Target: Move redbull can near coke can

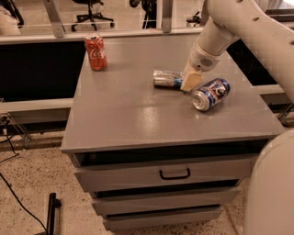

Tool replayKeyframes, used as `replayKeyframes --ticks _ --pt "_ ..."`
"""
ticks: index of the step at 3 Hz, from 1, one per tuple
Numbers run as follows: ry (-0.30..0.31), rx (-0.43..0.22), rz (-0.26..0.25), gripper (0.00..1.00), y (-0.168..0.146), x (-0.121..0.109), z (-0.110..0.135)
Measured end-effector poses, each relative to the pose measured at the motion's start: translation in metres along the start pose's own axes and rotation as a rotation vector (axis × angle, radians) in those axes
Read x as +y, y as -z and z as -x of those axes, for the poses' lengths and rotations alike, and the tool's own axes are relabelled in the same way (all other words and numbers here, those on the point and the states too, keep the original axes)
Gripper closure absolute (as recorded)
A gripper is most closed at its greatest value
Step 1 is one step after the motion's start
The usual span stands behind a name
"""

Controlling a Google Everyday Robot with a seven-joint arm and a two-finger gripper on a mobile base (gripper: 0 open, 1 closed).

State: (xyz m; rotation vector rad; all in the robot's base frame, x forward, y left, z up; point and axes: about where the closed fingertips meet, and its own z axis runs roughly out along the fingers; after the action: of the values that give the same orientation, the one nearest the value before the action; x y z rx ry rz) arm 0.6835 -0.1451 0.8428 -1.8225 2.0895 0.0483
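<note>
The redbull can [165, 79], slim and silver with blue panels, lies on its side at the middle right of the grey cabinet top [133, 114]. My gripper [191, 81] is down at the can's right end, touching or nearly touching it, and hides that end. The coke can [95, 52], red with white script, stands upright at the far left corner of the top, well away from the redbull can and the gripper.
A fatter dark-blue can with a red-white logo [210, 94] lies on its side just right of the gripper. The cabinet has drawers with a black handle [174, 174]. Office chairs [89, 9] stand beyond the back edge. My white arm [239, 27] reaches in from the right.
</note>
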Motion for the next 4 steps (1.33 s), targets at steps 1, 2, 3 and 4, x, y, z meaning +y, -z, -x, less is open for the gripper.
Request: replayKeyframes --ticks 1,2,3,4 --pt "0.015 -0.079 -0.006 1.00 0.026 -0.003 0.011" --pt "0.041 -0.194 -0.054 1.00 0.068 -0.017 0.039" --pt "0.089 -0.249 -0.119 1.00 0.096 -0.033 0.079" --pt "0.089 -0.249 -0.119 1.00 0.096 -0.033 0.079"
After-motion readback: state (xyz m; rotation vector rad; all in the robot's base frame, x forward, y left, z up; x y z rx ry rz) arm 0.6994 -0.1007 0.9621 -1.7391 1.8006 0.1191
